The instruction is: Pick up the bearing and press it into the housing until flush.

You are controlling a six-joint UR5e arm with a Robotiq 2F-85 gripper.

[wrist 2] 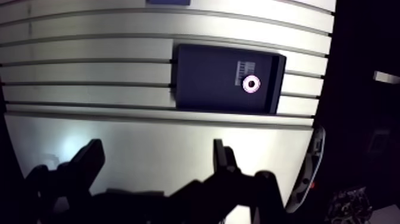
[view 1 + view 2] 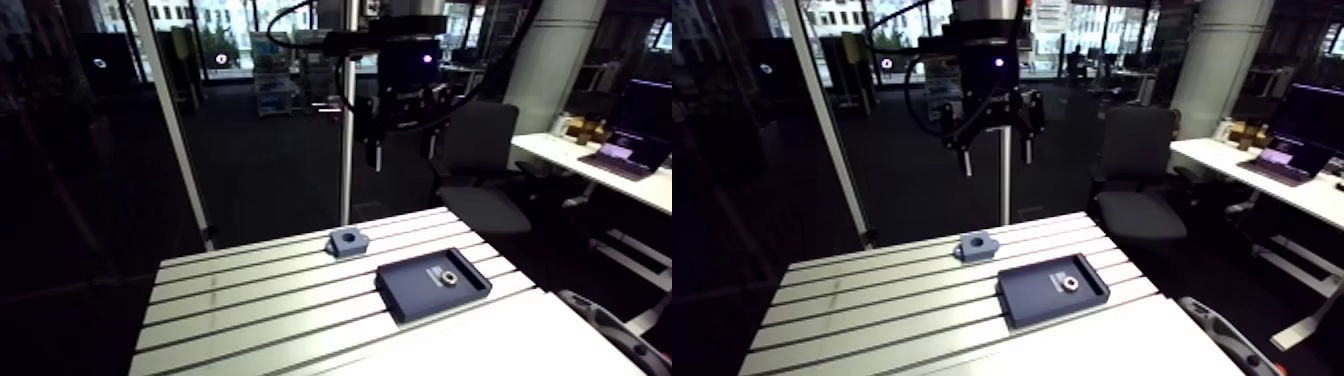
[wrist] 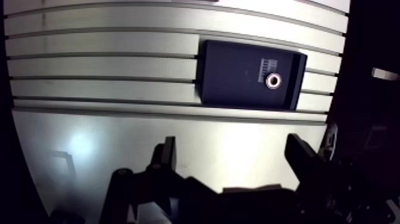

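With my gripper [image 3: 232, 146] spread and empty high up, the bearing [image 3: 274, 81] lying flat near the tray [image 3: 226, 83] wall could get pinched crooked and then jam in the housing [image 2: 347, 241].

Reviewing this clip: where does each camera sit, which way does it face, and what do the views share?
Arm view: on the upper link, looking down across the table, housing and tray; the gripper hangs high, open.
Wrist view: on the wrist, looking down past the fingers at the tray.
Shared: table, and tray holding the bearing.
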